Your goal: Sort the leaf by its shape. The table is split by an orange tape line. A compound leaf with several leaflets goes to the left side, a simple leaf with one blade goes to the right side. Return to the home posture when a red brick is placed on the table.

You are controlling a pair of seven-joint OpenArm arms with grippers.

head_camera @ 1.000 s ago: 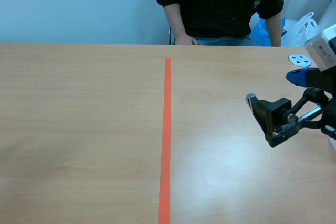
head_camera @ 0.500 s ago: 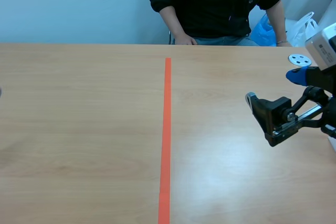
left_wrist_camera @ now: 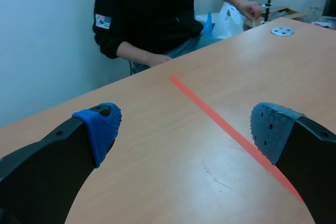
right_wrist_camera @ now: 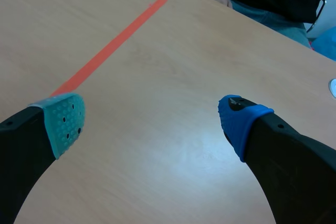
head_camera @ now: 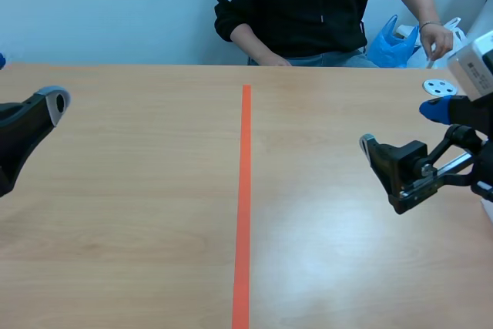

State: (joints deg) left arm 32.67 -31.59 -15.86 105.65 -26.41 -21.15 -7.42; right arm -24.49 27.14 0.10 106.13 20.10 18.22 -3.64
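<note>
I have the left end effector spread wide above the left half of the counter, its blue pad and its grey-blue pad well apart with only bare wood between them. The orange tape line runs away from me down the middle of the counter; in the left wrist view it passes ahead of the fingers and under the grey-blue one. The right end effector is just as wide, hanging over the right half, green pad on one side and blue pad on the other, with the tape off beyond the green one. I cannot find the leaf in any of my views, so I cannot place it against either end effector; neither holds anything. A small white disc with holes lies on the counter near the far right corner. A person in a black top sits at the far edge, one hand out to the side by a blue bag.
</note>
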